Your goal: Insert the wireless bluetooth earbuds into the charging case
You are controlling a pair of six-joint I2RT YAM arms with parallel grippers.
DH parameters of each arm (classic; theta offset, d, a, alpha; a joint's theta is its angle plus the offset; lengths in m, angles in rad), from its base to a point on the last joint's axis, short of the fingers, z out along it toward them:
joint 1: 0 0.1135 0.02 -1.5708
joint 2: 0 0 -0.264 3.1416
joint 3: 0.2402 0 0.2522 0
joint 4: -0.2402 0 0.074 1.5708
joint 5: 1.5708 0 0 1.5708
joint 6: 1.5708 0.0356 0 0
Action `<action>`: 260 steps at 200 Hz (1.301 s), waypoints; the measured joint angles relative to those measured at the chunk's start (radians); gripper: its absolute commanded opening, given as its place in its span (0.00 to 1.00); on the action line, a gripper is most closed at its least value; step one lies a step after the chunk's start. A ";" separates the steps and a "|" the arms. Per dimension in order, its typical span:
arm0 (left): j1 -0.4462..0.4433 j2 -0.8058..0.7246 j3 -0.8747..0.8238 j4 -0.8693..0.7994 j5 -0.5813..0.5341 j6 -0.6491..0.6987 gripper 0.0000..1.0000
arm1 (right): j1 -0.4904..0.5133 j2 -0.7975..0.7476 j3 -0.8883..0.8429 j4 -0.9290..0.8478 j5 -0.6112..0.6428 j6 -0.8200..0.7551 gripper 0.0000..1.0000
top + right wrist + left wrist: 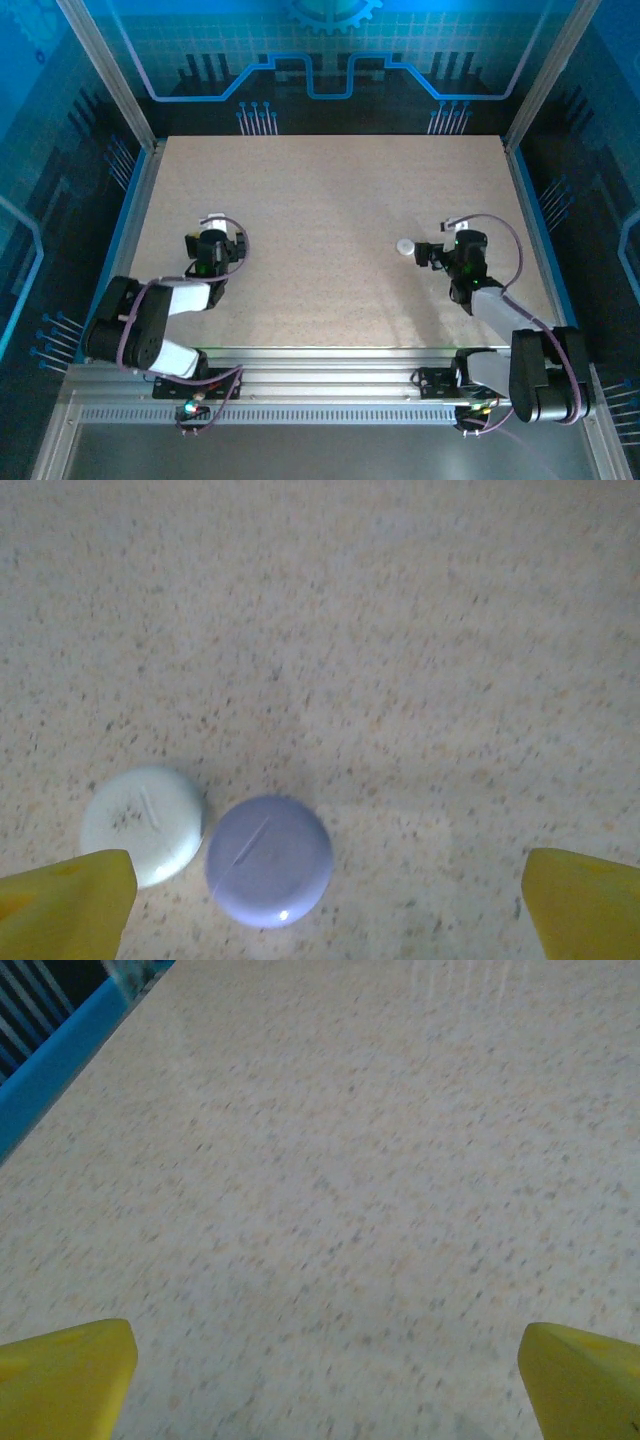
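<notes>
Overhead rear view, wrist views near tabletop (pixel 320 200)

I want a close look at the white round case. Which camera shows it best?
Right wrist: the white case sits large beside a lavender disc. The top external view gives it as a tiny white speck.

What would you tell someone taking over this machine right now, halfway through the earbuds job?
The left gripper is open and empty, over bare table.
The right gripper is open and empty, just above the discs.
The charging case, a white round puck, lies on the table close to one right fingertip. A lavender disc lies right beside it; I cannot tell if they touch.
Done: nothing that I can see. Both discs look shut and nothing is held.
Left: probably grasp and open the case, then fetch the earbuds and seat them.
</notes>
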 measured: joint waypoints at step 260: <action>0.109 0.085 -0.021 0.246 0.188 -0.053 0.99 | 0.010 0.338 0.063 0.410 -0.137 -0.084 1.00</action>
